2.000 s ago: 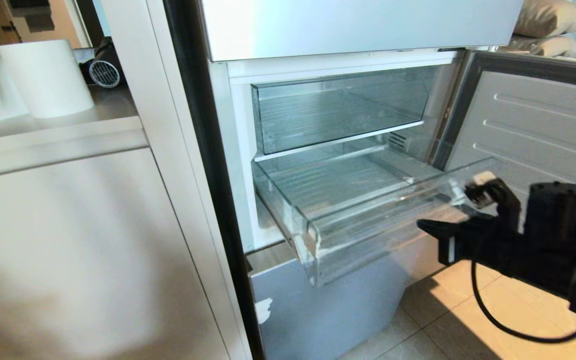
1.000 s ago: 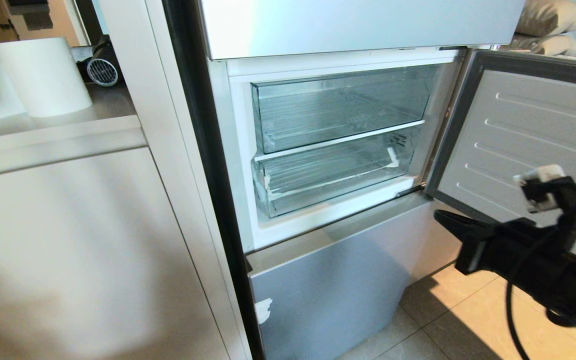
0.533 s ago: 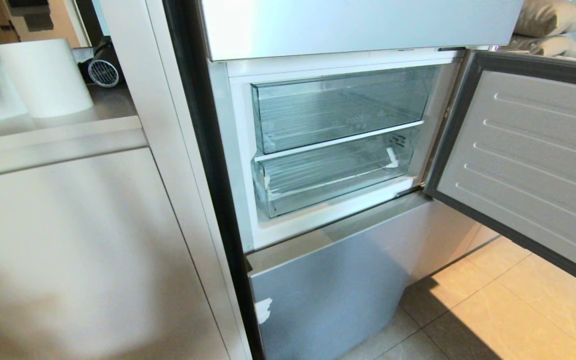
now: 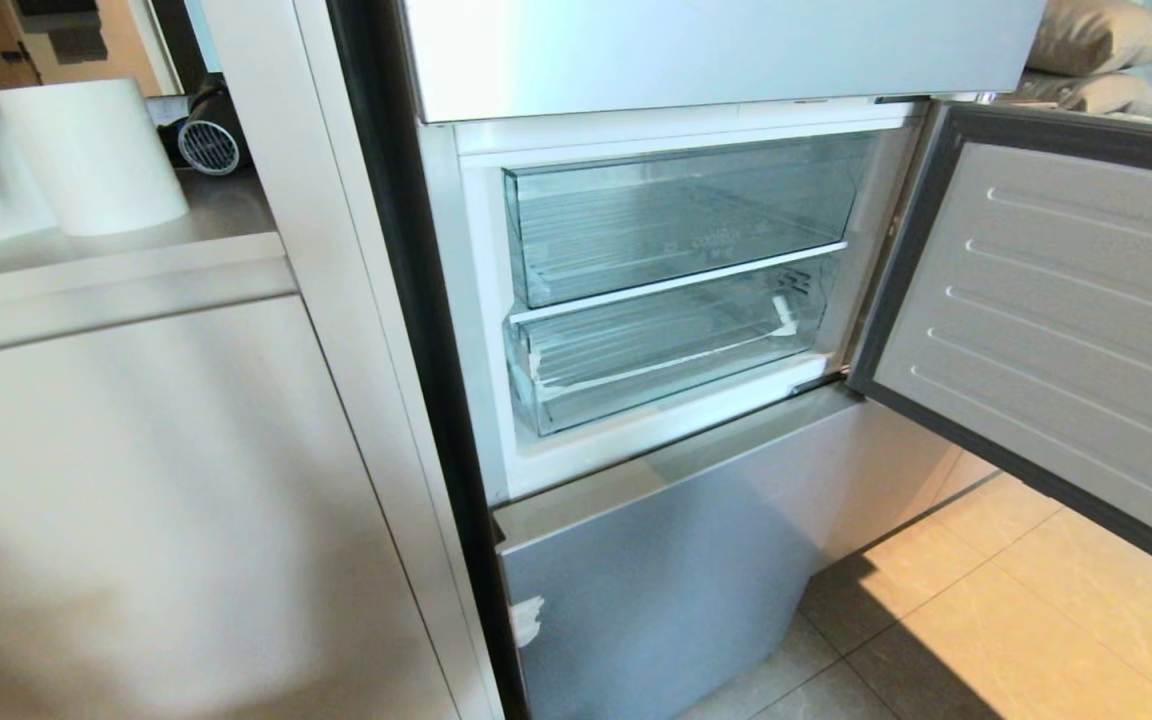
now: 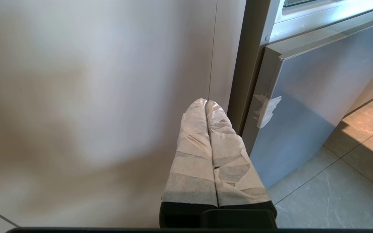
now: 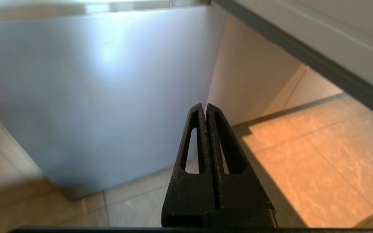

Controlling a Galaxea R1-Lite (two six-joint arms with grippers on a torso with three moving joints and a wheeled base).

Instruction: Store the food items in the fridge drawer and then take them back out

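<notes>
The fridge drawer [image 4: 666,350], a clear bin with whitish tape on its front corners, sits pushed fully into the open fridge, below another clear bin [image 4: 676,215]. No food items show in any view, and both bins look empty. Neither arm is in the head view. My right gripper [image 6: 204,105], black, is shut on nothing and hangs low in front of the grey lower fridge panel [image 6: 92,97], above the floor. My left gripper [image 5: 206,102], with taped fingers [image 5: 191,155], is shut and empty, parked low beside the white cabinet side [image 5: 92,97].
The fridge door [image 4: 1056,320] stands open to the right, over the tiled floor [image 4: 986,630]. A white cabinet [image 4: 136,500] with a countertop fills the left, bearing a white paper roll [image 4: 86,150]. The grey lower panel [image 4: 656,580] is closed.
The drawer, pulled out at first, has gone back into the fridge. My right arm has dropped down and right, out of the head view. The left arm has not moved.
</notes>
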